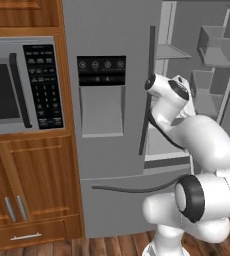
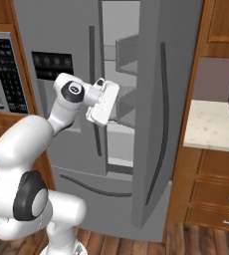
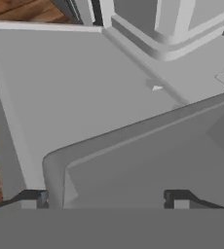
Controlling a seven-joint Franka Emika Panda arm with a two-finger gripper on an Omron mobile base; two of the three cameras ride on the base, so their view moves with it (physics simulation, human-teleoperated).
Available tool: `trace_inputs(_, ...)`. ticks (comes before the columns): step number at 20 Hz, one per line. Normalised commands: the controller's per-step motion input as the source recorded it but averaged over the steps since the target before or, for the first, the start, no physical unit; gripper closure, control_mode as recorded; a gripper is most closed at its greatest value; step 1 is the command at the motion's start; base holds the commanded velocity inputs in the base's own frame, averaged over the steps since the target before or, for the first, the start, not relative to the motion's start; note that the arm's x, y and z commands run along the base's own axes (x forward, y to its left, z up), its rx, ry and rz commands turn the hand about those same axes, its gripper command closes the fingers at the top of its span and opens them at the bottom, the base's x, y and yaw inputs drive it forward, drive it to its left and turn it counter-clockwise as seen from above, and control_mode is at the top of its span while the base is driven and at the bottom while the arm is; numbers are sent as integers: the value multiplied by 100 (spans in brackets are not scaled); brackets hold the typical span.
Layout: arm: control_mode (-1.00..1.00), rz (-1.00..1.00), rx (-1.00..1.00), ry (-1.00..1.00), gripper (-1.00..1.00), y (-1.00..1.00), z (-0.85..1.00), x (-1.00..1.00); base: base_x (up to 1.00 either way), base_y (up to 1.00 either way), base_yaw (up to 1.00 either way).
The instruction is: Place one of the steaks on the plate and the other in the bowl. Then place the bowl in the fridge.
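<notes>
Base views: fridge upright, right door ajar

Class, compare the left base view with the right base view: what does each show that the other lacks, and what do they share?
Left base view alone: more of the microwave, with its door and window, and the wooden cabinet doors under it. Right base view alone: a pale stone counter with wooden drawers beneath, right of the fridge. Both: the grey fridge with its right door open, its dispenser panel, and the white arm reaching toward the opening.
</notes>
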Motion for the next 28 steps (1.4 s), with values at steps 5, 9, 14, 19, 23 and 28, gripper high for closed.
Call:
trace_inputs(5, -100, 0, 0, 14, -100, -100, 12, -22, 0, 0, 0)
trace_inputs(9, -100, 0, 0, 9, -100, -100, 14, -48, 0, 0, 0)
trace_inputs(14, -100, 0, 0, 11, -100, -100, 10, -46, 0, 0, 0)
trace_inputs(19, -100, 3, 0, 3, -100, -18, 19, -1, 0, 0, 0)
trace_inputs(23, -100, 7, 4, -1, -100, 82, 25, 1, 0, 0, 0)
trace_inputs(28, -100, -6, 50, -16, -100, 99, -34, 11, 0, 0, 0)
